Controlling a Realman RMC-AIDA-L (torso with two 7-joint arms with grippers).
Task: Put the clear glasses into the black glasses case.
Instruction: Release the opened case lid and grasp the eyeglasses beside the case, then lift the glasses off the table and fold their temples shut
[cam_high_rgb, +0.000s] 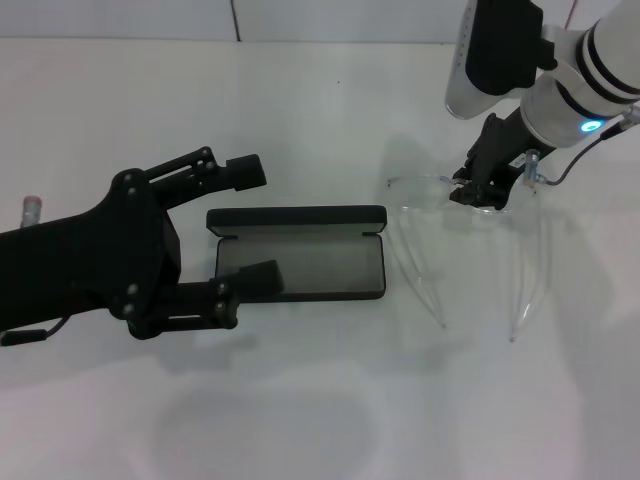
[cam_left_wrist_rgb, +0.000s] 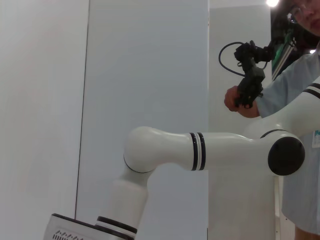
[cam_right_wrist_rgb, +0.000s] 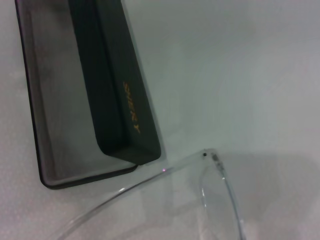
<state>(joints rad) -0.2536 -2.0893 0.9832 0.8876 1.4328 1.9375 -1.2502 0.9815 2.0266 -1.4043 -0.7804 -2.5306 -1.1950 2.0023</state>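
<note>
Head view shows a white table (cam_high_rgb: 320, 420) running back to a pale wall (cam_high_rgb: 120, 18). On it, the black glasses case (cam_high_rgb: 297, 252) lies open, lid raised at the far side, its grey lining bare of contents. The left gripper (cam_high_rgb: 255, 225) hovers at the case's left end, fingers spread wide, one over the lining. Just right of the case, apart from it, the clear glasses (cam_high_rgb: 470, 235) rest with arms unfolded toward the robot. The right gripper (cam_high_rgb: 484, 188) is closing on their front frame at the bridge. Gold lettering (cam_right_wrist_rgb: 132, 108) marks the lid.
</note>
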